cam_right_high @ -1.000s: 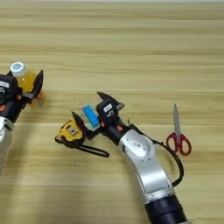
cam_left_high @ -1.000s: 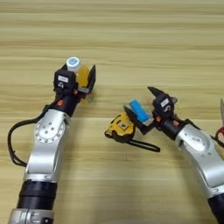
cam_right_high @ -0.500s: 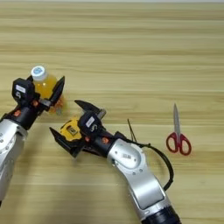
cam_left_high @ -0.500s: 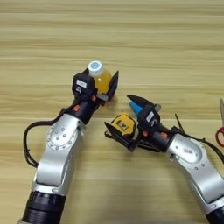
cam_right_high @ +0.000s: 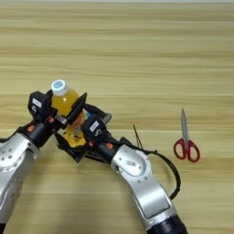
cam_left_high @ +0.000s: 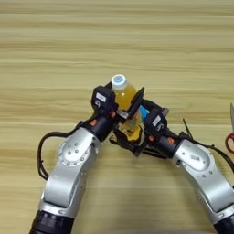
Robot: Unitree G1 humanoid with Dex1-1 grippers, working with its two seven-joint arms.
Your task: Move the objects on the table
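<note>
My left gripper [cam_left_high: 123, 101] is shut on the orange-juice bottle [cam_left_high: 124, 95], which is held upright with its white cap on top. The bottle's base is over the yellow-and-black tape measure [cam_left_high: 133, 133], which lies on the wooden table [cam_left_high: 114, 41]. Its black strap [cam_left_high: 187, 128] trails to the right. My right gripper [cam_left_high: 147, 115] presses in from the right, open near the small blue block [cam_left_high: 144, 111], almost touching the bottle and the left gripper's finger. The red-handled scissors [cam_right_high: 185, 142] lie flat at the right, apart from both arms.
Both forearms reach in from the near edge and meet in the middle. A black cable [cam_left_high: 42, 155] loops off my left arm, and another [cam_right_high: 171, 169] off my right arm.
My left gripper has carried the bottle rightward over the tape measure. My right gripper has moved left until the two nearly meet. Tape measure and scissors have stayed put.
</note>
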